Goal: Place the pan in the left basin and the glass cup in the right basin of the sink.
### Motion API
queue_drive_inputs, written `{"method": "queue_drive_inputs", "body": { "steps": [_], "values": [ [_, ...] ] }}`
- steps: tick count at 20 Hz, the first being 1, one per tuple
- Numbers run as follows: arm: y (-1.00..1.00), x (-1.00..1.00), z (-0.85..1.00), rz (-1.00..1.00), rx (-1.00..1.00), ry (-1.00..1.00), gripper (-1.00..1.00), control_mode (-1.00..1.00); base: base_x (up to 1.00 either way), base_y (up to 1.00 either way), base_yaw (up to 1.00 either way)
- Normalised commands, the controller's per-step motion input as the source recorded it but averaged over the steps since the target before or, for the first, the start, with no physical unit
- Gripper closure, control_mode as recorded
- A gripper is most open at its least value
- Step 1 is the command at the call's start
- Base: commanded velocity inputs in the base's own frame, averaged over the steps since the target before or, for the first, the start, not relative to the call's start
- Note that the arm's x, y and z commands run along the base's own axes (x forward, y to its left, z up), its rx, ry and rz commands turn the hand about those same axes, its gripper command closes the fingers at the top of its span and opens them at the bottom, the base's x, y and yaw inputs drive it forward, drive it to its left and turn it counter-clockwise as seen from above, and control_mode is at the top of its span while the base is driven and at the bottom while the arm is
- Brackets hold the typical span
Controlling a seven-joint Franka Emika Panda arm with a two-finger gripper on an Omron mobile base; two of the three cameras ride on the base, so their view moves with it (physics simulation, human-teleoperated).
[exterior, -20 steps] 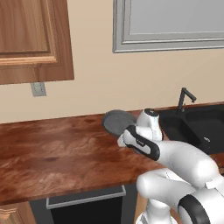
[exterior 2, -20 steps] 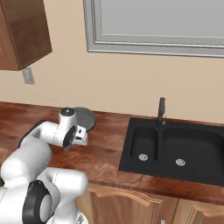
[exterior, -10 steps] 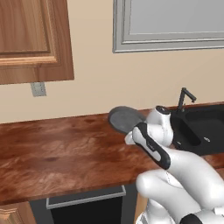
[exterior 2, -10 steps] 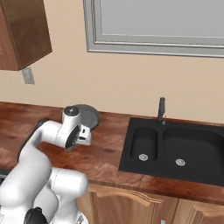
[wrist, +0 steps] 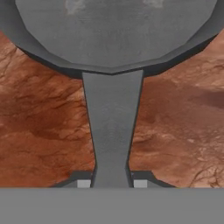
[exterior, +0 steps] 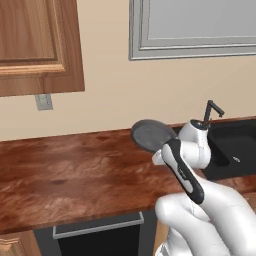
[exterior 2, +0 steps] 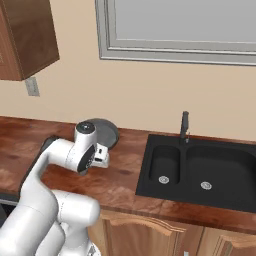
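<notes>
End effector (wrist: 109,183) clenched on the pan's (exterior: 150,134) handle; in the hand view the flat, tapering grey handle runs down between the two small dark finger tips (wrist: 83,183), one pressed at each side. Pan is a round, shallow, dull dark grey disc with a matte, faintly mottled cast-metal look and a thick rim. It sits lifted and tilted above the desk (exterior: 70,175), well left of the sink (exterior 2: 200,170) in the right base view (exterior 2: 102,132).

Desk is glossy reddish-brown wood with heavy swirling grain; a dark patch of the grain shows to the right of the handle in the hand view.

Sink is matte black, rectangular, double-bowl. The left basin (exterior 2: 165,162) is the narrower bowl and the right basin (exterior 2: 220,167) the wider one, each with a small round silver drain. A slim dark faucet (exterior 2: 184,127) stands upright at the back edge between them.

Arm is smooth white with dark joints. Brown wooden wall cabinet (exterior: 35,45) with a raised panel door hangs upper left, a pale outlet plate (exterior: 43,102) below it, and a grey-framed window (exterior: 195,27) on the beige wall.
</notes>
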Motion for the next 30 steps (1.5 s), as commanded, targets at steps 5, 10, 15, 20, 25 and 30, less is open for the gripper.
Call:
{"method": "queue_drive_inputs", "body": {
  "steps": [5,10,15,20,25,30],
  "values": [
    [-0.26,-0.18,0.18,-0.01,0.0,0.0,1.0,-1.0,0.0,0.0,0.0],
    [-0.25,-0.11,0.16,0.0,0.0,0.08,1.0,-1.0,0.0,0.0,0.0],
    [-0.25,-0.01,0.12,-0.02,0.0,0.14,1.0,-1.0,0.0,0.0,0.0],
    [-0.3,0.0,0.14,-0.07,0.0,0.02,1.0,-1.0,0.0,0.0,0.0],
    [-0.33,0.0,0.11,-0.12,0.0,0.05,1.0,-1.0,0.0,0.0,0.0],
    [-0.31,0.0,0.08,-0.14,-0.02,0.01,1.0,-1.0,0.0,0.0,0.0]
  ]
}}
